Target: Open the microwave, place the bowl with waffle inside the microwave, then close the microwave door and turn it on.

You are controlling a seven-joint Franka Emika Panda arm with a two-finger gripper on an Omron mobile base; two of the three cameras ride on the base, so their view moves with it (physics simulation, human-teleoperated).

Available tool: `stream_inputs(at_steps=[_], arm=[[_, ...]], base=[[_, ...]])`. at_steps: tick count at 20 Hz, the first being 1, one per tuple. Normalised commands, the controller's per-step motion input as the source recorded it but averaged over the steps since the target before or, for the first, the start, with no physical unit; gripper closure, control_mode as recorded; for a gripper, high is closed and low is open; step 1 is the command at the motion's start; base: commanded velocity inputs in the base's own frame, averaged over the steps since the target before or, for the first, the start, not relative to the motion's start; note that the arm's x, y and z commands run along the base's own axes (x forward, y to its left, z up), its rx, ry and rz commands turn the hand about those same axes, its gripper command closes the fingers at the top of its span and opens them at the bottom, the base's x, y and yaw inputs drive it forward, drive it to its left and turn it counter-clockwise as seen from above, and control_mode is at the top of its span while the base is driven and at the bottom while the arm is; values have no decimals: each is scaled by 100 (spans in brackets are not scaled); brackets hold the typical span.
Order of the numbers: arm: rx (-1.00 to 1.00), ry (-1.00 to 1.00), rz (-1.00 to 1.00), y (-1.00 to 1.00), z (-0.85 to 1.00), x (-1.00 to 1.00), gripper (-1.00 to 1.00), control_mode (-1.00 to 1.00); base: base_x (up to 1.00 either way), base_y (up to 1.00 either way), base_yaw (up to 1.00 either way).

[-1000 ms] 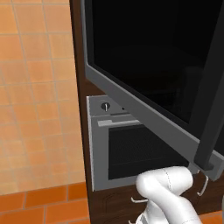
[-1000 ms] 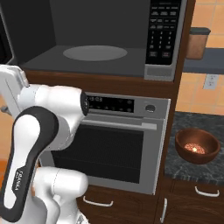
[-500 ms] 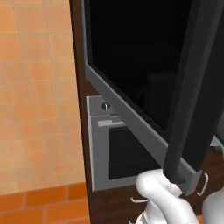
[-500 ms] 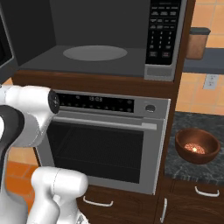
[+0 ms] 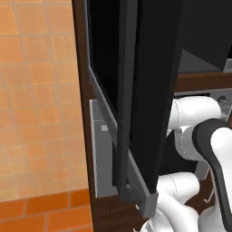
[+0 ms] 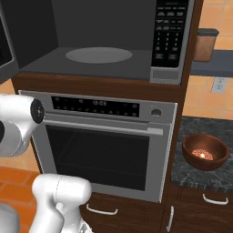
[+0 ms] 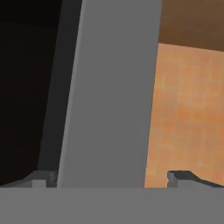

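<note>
The microwave (image 6: 54, 27) stands open, its dark cavity and round turntable (image 6: 98, 55) bare. The microwave door (image 5: 154, 90) is swung far out to the left and looks almost edge-on in the left base view; a sliver of the door (image 6: 4, 45) also shows in the right base view. In the hand view my gripper (image 7: 113, 179) is open, its tips on either side of the door's grey frame (image 7: 109, 96). The reddish-brown bowl (image 6: 205, 151) with the waffle sits on the dark counter (image 6: 191, 175) to the right, below the microwave.
The oven (image 6: 104, 145) with its display strip sits right under the microwave. The keypad panel (image 6: 168, 36) is on the microwave's right side. A brown canister (image 6: 205, 45) stands on a shelf at the far right. An orange tiled wall (image 5: 41, 90) lies left of the cabinet.
The microwave door has swung further open to the left, from slanted to nearly edge-on. My arm has swept left with it and now covers less of the oven front.
</note>
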Motion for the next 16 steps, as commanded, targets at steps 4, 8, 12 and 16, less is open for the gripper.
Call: stream_inputs(at_steps=[4, 8, 12, 16], arm=[[0, 0, 0, 39, -11, 0, -100, -100], [0, 0, 1, 27, -2, 0, -100, -100], [0, 0, 1, 6, 0, 0, -100, -100], [-1, 0, 0, -19, 0, 0, -100, -100]], base=[[0, 0, 0], [0, 0, 0], [0, 0, 0], [0, 0, 0]])
